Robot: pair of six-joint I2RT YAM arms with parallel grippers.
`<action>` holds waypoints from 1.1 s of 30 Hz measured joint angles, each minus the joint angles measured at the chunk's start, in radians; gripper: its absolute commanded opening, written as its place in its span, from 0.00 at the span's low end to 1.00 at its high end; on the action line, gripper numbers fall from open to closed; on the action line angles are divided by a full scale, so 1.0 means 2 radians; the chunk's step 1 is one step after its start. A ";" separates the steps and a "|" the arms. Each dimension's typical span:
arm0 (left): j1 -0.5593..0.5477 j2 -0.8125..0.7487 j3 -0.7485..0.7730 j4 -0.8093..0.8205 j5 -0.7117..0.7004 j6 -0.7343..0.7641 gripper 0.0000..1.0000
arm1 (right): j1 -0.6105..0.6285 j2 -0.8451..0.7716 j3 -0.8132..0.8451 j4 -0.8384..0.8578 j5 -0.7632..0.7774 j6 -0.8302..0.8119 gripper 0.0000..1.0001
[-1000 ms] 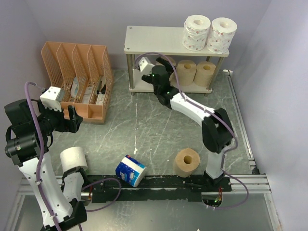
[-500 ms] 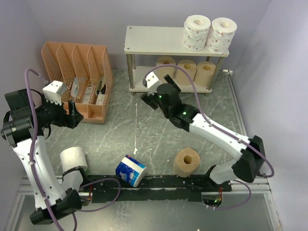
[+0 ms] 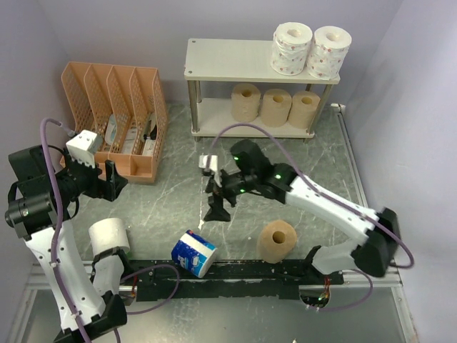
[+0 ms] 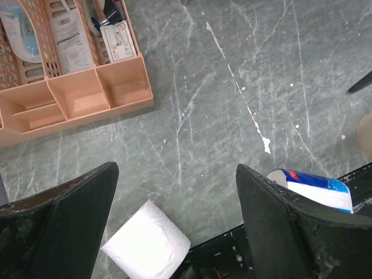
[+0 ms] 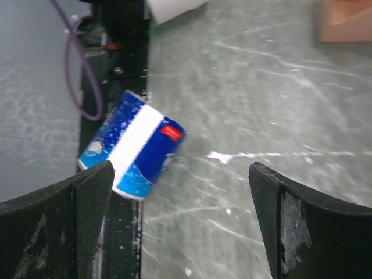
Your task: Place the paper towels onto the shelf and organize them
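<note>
The shelf (image 3: 228, 58) stands at the back. Two white printed paper towels (image 3: 293, 48) sit on its top board at the right. Three tan rolls (image 3: 276, 107) stand on its lower board. A tan roll (image 3: 277, 241), a blue-white wrapped roll (image 3: 193, 253) and a plain white roll (image 3: 108, 234) lie near the front edge. My right gripper (image 3: 216, 199) is open and empty above the table, just behind the wrapped roll (image 5: 131, 145). My left gripper (image 3: 113, 179) is open and empty above the white roll (image 4: 145, 247).
An orange mesh file organizer (image 3: 114, 118) holding papers stands at the back left, close to my left gripper. A black rail (image 3: 235, 275) runs along the near edge. Purple cables loop off both arms. Walls close in on the left, back and right.
My right gripper has drawn back from the shelf's lower board to the near middle, just behind the wrapped roll. A third tan roll now shows on that board. My left arm shifted slightly.
</note>
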 measured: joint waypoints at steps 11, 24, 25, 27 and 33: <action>0.000 -0.018 -0.010 0.023 -0.005 -0.027 0.94 | 0.078 0.241 0.106 -0.026 -0.081 -0.019 1.00; 0.000 -0.046 -0.010 0.023 -0.004 -0.027 0.94 | 0.127 0.414 0.262 -0.156 -0.097 -0.076 1.00; 0.000 -0.049 -0.010 0.023 -0.004 -0.027 0.94 | 0.129 0.415 0.262 -0.163 -0.095 -0.077 1.00; 0.000 -0.053 -0.010 0.023 -0.004 -0.027 0.94 | 0.134 0.415 0.262 -0.176 -0.094 -0.079 1.00; 0.000 -0.060 -0.027 0.037 -0.005 -0.029 0.94 | 0.136 0.406 0.254 -0.196 -0.080 -0.081 0.96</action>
